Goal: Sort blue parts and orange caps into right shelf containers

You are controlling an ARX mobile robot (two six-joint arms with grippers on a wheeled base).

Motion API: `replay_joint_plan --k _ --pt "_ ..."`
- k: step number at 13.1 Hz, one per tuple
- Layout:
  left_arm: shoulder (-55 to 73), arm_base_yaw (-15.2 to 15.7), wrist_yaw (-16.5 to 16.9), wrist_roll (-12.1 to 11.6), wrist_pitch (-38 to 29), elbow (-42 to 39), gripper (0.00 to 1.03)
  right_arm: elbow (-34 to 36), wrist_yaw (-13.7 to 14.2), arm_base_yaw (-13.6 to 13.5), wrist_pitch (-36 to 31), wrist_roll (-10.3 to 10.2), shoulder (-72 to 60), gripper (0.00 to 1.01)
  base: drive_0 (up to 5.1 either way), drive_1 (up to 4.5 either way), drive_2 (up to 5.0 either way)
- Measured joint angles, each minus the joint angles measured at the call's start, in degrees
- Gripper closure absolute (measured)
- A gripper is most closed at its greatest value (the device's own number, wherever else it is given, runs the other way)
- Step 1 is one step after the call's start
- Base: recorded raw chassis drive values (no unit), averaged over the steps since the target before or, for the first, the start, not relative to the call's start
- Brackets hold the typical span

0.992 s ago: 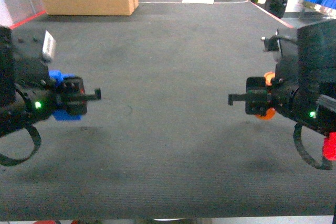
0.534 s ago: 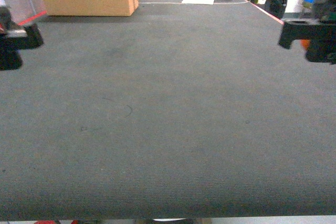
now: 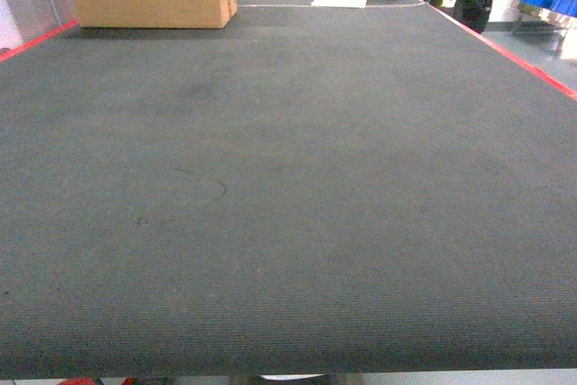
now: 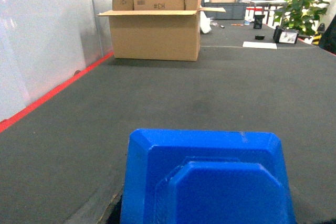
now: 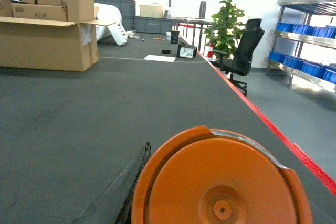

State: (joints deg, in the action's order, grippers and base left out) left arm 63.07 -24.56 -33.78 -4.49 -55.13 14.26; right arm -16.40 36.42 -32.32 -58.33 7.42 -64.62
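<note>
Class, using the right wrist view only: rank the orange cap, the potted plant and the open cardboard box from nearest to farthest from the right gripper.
1. orange cap: bottom foreground, right at the camera.
2. cardboard box: left, midway up the table.
3. potted plant: beyond the table's far right corner.

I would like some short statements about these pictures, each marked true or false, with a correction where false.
1. The blue part fills the bottom of the left wrist view. True.
2. The right wrist view shows a green cap. False: the orange cap is orange.
3. Both arms show in the head view. False: neither arm shows there, only the dark table.
4. The cardboard box stands open at the table's far end. True.
5. Blue containers sit on the steel shelf. True.
</note>
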Motion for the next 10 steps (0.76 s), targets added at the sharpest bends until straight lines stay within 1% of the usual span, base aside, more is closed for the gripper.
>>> replay_joint_plan --k 1,2,3,5,7,8,9,10 --pt "0.0 0.0 0.2 0.1 0.3 0.0 0.59 -0.3 -0.6 0.3 3.2 -0.5 0.9 0.55 0.0 0.0 0.0" --pt "-13.8 9.1 17.9 3.9 15.5 -5.4 0.59 6.7 -14.6 11.3 22.4 -6.4 17.8 0.55 0.0 0.0 0.0" --pt "-21.6 14.1 22.8 4.1 19.8 -9.1 0.59 10.4 -21.8 18.0 26.6 -6.6 26.3 0.55 0.0 0.0 0.0" --pt "-26.6 16.4 25.6 4.2 23.2 -10.6 0.59 12.3 -25.1 21.3 29.7 -6.8 31.1 0.55 0.0 0.0 0.0" --pt "-31.1 18.3 27.3 4.2 26.5 -11.7 0.59 13.4 -27.9 23.9 32.9 -6.8 35.5 0.55 0.0 0.0 0.0" --pt "-31.9 20.9 30.9 4.2 24.2 -13.1 0.59 13.8 -29.0 25.0 34.2 -6.9 37.5 0.55 0.0 0.0 0.0" --pt "-33.9 24.6 33.1 4.2 26.8 -13.4 0.59 14.3 -30.1 26.1 35.6 -6.9 39.5 0.55 0.0 0.0 0.0" --pt "-34.5 24.9 32.7 4.3 27.4 -13.4 0.59 14.9 -31.1 27.0 34.6 -6.9 39.7 0.56 0.0 0.0 0.0"
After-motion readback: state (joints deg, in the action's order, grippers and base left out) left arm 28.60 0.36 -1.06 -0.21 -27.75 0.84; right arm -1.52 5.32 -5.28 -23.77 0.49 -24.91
